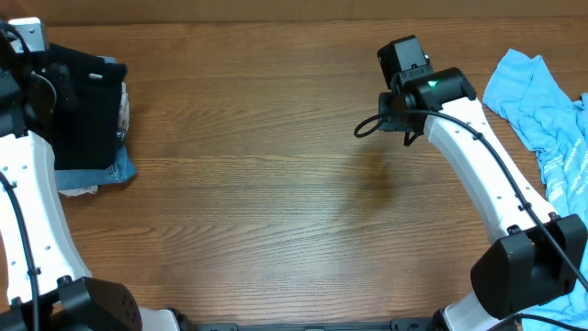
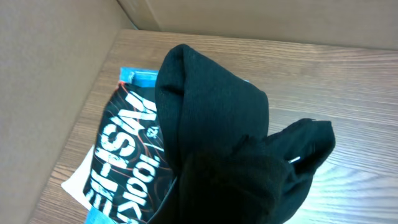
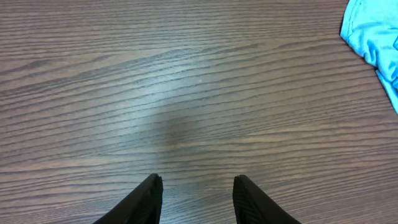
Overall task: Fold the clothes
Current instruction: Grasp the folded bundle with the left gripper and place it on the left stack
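The plain black T-shirt (image 1: 89,115) hangs from my left gripper above a pile of clothes at the table's far left. In the left wrist view its fabric (image 2: 217,118) bunches up toward the camera and hides the jaws. My left gripper (image 1: 64,85) sits at the shirt's left edge, shut on a fold of it, fingers buried in the cloth. My right gripper (image 3: 198,179) hangs open over bare wood at the back right of centre (image 1: 404,62), with nothing between its fingers and far from the shirt.
Under the black shirt lie a printed black garment (image 2: 124,162), a light blue denim piece (image 1: 119,170) and something white (image 2: 78,180). A crumpled light blue garment (image 1: 542,101) lies at the right edge. A cardboard wall (image 2: 50,62) stands left of the pile.
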Robot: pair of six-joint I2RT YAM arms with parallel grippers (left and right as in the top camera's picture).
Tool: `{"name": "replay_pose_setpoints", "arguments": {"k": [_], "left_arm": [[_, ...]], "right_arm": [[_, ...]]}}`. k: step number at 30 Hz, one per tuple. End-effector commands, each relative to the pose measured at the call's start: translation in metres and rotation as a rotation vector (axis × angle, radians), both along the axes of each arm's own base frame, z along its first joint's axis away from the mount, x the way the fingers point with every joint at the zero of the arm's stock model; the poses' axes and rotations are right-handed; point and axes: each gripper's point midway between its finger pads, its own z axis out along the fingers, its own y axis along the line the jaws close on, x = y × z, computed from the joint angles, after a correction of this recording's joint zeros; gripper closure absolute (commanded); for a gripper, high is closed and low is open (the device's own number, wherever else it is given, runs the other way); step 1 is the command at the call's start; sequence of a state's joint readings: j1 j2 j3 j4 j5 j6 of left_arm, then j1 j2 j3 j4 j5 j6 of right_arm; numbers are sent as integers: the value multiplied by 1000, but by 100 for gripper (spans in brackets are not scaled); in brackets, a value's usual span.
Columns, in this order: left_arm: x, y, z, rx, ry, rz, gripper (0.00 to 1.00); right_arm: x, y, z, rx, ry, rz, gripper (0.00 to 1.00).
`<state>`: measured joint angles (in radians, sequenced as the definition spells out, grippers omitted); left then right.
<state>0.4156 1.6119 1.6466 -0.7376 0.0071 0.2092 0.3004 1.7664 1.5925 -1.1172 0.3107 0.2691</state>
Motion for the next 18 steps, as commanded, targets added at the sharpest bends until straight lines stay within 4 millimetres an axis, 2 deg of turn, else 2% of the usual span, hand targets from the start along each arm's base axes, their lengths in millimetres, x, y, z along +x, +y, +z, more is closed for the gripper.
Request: {"name": "replay_pose_setpoints", "arguments": {"k": [1, 7, 15, 16, 17, 18], "left_arm": [[11, 15, 0, 29, -9, -9, 96], [25, 48, -25, 30, -8, 39, 96], [37, 80, -48, 38, -14, 84, 95], [36, 89, -51, 44, -18, 102, 90], [36, 93, -50, 50, -21, 113, 80], [32, 103, -50, 61, -23, 145, 52]], "right_arm": [[4, -3, 15, 16, -46, -20, 59], [4, -3, 15, 16, -45, -20, 59], [4, -3, 15, 16, -46, -21, 59], [4, -3, 15, 16, -46, -21, 59], [4, -3, 15, 16, -46, -21, 59], [4, -3, 15, 16, -46, -21, 59]]}}
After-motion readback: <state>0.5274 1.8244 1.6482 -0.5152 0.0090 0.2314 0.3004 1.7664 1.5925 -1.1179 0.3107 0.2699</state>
